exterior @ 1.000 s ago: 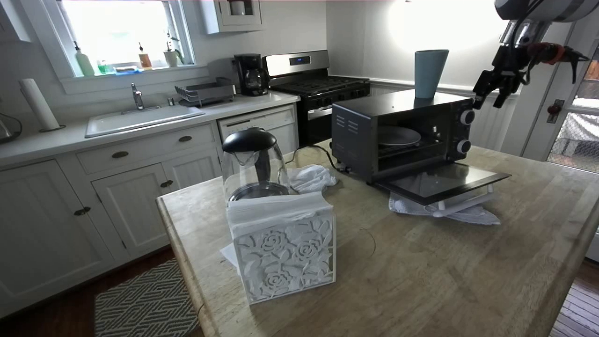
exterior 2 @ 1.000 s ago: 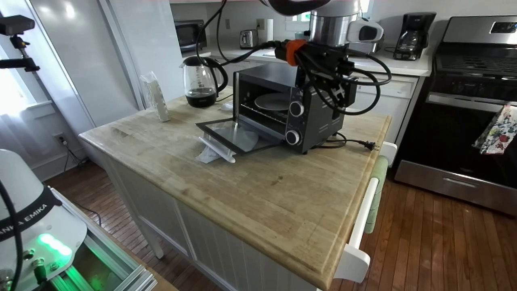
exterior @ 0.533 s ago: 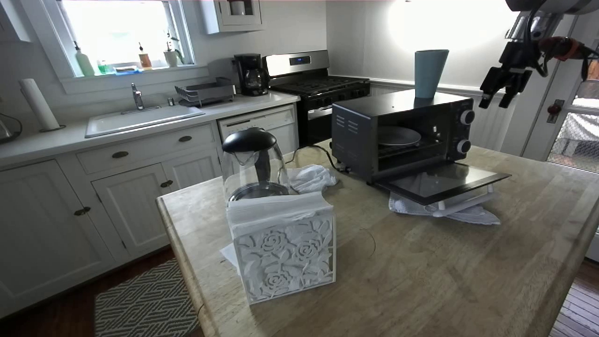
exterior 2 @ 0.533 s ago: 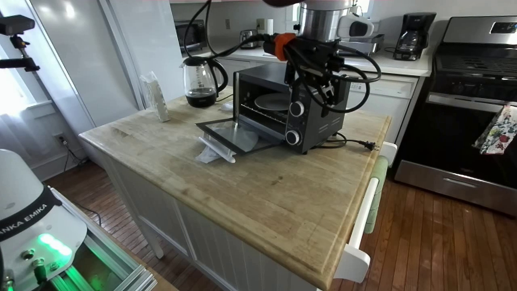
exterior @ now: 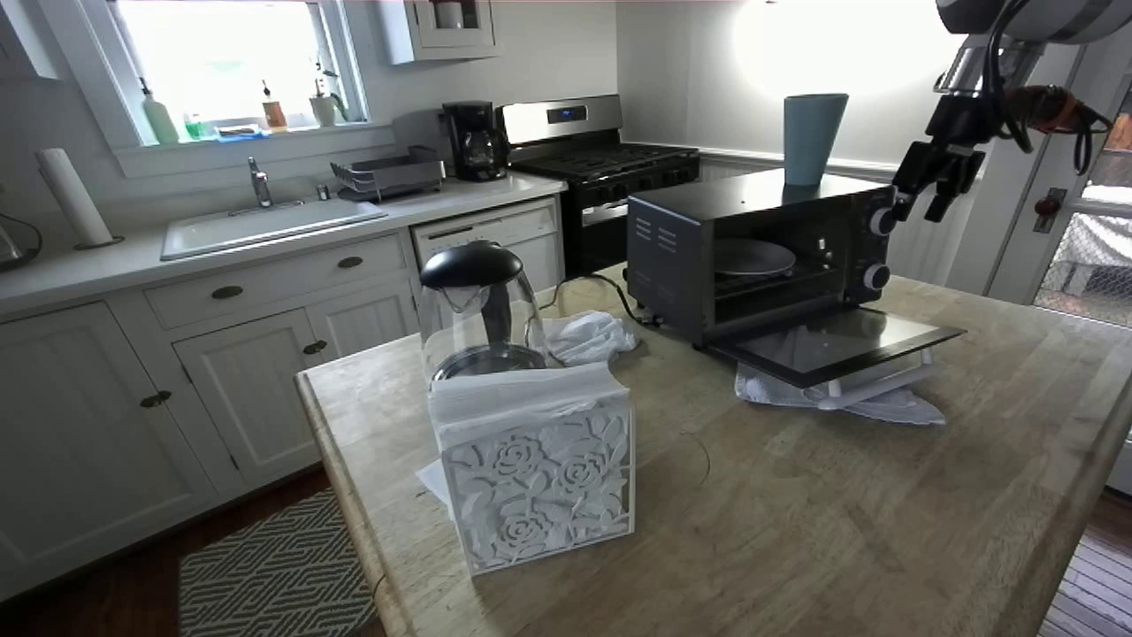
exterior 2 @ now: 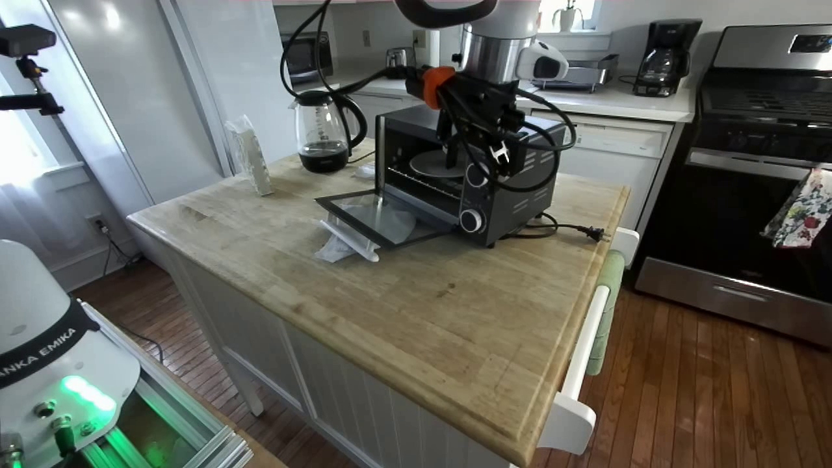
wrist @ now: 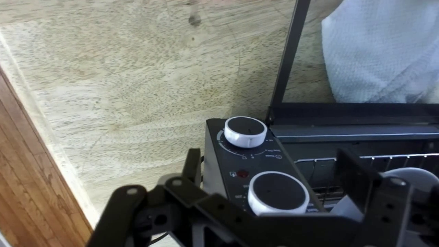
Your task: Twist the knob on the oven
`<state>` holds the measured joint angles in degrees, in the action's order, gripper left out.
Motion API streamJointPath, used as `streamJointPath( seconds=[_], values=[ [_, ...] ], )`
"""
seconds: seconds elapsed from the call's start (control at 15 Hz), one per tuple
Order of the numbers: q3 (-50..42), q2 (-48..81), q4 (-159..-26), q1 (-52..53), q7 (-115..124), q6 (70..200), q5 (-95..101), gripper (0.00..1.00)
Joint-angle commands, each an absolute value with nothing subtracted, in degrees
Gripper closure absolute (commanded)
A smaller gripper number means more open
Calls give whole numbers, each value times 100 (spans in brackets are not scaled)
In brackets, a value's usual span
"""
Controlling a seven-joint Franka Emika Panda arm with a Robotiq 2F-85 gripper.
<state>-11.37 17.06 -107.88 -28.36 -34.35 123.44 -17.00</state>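
- Counter (exterior 2: 390, 292): topped with wood; the oven (exterior: 668, 274), pot (exterior 2: 315, 127) and holder (exterior: 539, 491) are carried on it.
- Range (exterior 2: 715, 208): black and silver, seen well apart from the counter; a printed towel (exterior 2: 801, 211) is hung at its front.
- Oven: black and boxy, set upright on the counter, with its panel (wrist: 257, 164) placed at the right end of its front.
- Door (exterior: 836, 343): of glass, lowered forward from the oven's front.
- Pot: of clear glass, stood upright near the holder; dark liquid (exterior 2: 323, 160) is held in it.
- Hand (exterior: 919, 214): tilted downward at the panel; its fingers (wrist: 192, 164) are spread, and the upper knob (wrist: 278, 190) is framed between them in the wrist view. Whether that knob is touched cannot be told.
- Cloth (exterior: 902, 409): white, laid on the counter and partly covered by the door.
- Holder: white, patterned with roses, filled with napkins (exterior: 522, 402).
- Plate (exterior: 753, 257): laid flat inside the oven, as seen in both exterior views.
- Cup (exterior: 809, 141): blue, seen upright against the oven's top in an exterior view.
- Upper knob: dark-faced and white-rimmed, partly hidden by the hand in all three views.
- Lower knob (wrist: 245, 132): made alike, set on the panel below the upper knob and apart from the fingers.
- Light (wrist: 242, 174): red, set just beside the upper knob.
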Motion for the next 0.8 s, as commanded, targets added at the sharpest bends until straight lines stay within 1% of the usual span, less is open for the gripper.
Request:
streamJointPath(
  seconds=[0.0, 0.73],
  values=[
    [-1083, 1590, -10943, -2772, -3679, 12540, -2056, 0],
    [-1114, 1824, -10768, -2652, -3401, 13025, -1941, 0]
  ],
)
